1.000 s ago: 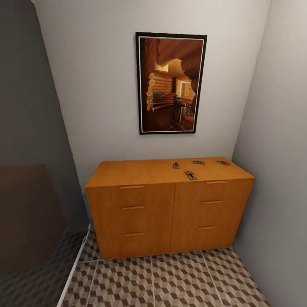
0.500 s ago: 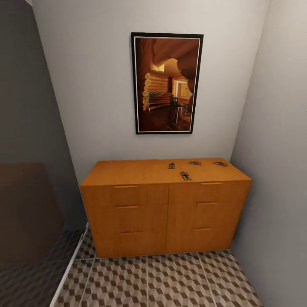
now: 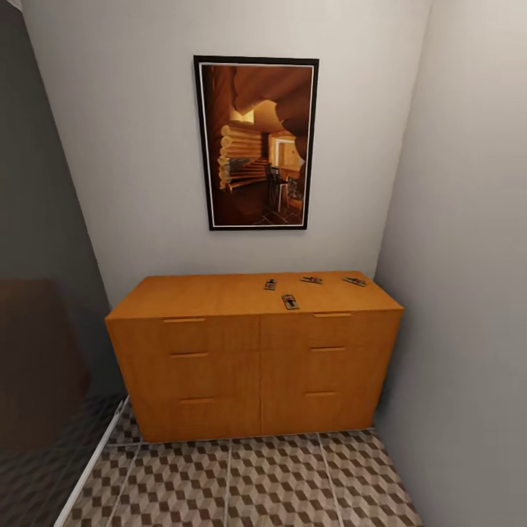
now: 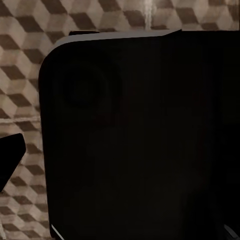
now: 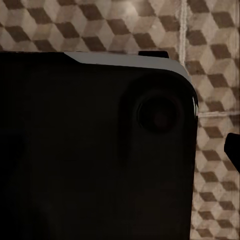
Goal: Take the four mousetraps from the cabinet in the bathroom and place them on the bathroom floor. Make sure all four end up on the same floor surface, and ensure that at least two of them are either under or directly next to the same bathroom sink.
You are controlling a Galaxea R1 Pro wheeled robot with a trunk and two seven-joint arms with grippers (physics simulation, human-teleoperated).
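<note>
**Rolling up to the cabinet**

The robot faces the cabinet, which stands against the back wall under a framed picture. All four traps lie flat on its top, toward the right end. One trap sits near the middle, one sits closer to the front edge, one sits further back, and one sits near the right end. They are near each other but not touching. The floor with its cube tiles spreads out in front of the cabinet. A gray wall stands close on the right.

In both wrist views a big dark robot part blocks most of the picture, with tiles past it. I cannot tell if either hand is spread or pressed together.

The step now looks like getting close enough to reach the traps. To do it well, the robot should stop square in front of the right half of the cabinet, where the traps are. It should leave room from the right wall so the arm can lift freely. The traps are tiny and flat, so a slow pinch from above should work best, front trap first.

Compared with half a second ago, the whole picture has slid to the left. That means the camera moved, not the cabinet. The traps lie in the same spots on the top.
</note>
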